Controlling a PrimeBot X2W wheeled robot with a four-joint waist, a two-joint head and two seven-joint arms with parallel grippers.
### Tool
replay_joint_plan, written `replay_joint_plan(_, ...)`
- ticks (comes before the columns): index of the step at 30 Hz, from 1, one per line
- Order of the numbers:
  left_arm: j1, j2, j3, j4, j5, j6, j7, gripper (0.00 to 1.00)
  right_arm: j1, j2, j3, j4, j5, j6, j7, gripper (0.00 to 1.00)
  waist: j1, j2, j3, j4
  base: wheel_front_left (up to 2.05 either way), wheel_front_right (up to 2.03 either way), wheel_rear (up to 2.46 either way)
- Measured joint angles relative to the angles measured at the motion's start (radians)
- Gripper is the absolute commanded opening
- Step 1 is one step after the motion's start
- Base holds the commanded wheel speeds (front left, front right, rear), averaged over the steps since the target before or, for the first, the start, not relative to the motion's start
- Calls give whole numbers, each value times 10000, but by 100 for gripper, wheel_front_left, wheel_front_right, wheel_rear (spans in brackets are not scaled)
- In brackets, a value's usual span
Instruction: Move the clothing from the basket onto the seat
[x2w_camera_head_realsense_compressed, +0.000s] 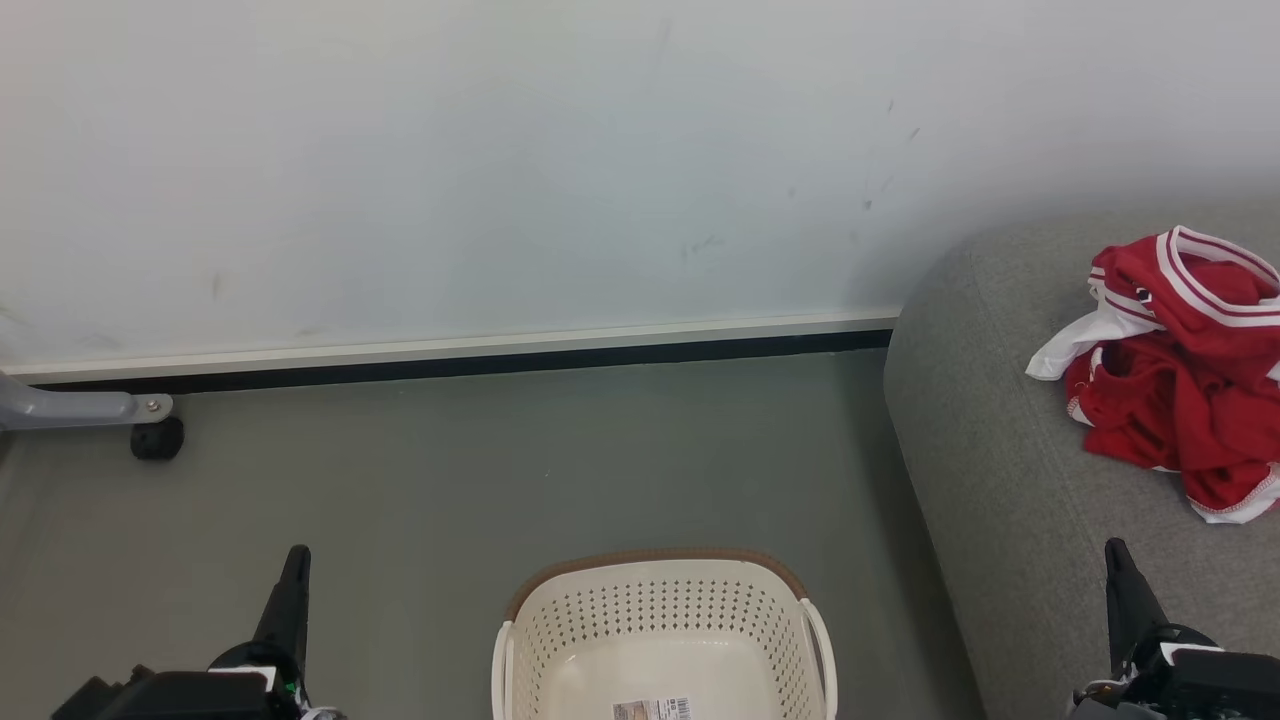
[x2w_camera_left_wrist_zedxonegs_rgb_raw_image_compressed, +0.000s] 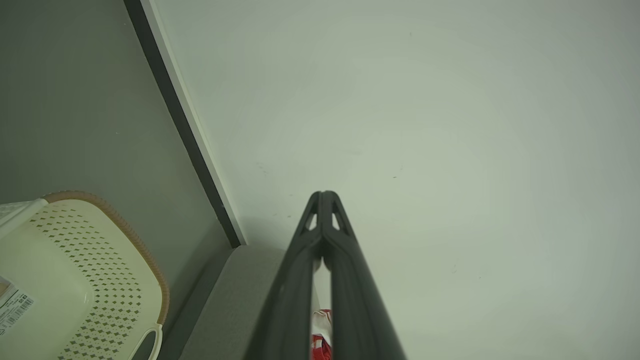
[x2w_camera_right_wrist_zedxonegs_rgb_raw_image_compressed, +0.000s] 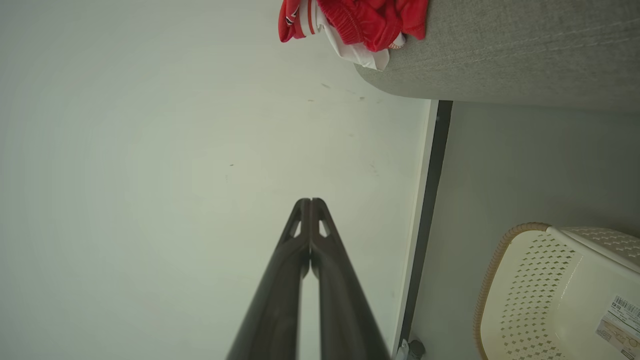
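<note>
While the left jaws sit pinched shut and empty left of the basket (x2w_camera_head_realsense_compressed: 655, 560), it looks bare. Right of it the clothing (x2w_camera_head_realsense_compressed: 1180, 390) lies heaped on the seat (x2w_camera_head_realsense_compressed: 990, 450), loosely enough that a piece might slide floorward. The right jaws are likewise shut and empty.

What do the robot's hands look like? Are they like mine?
Not really like yours. The left gripper and the right gripper each have two long, thin, dark grey-black fingers that narrow to a point, a bit like a beak. Near the tips there are small triangle-shaped holes. Each gripper sits on a chunky black base with a white patch.
</note>
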Motion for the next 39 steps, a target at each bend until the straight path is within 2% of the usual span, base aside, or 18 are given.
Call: replay_joint_plan(39, 0, 0, 0, -2, 0, 0, 0, 0, 0, 0, 0, -6, 2, 0, 0, 0, 0, 0, 1, 0, 0, 0, 0)
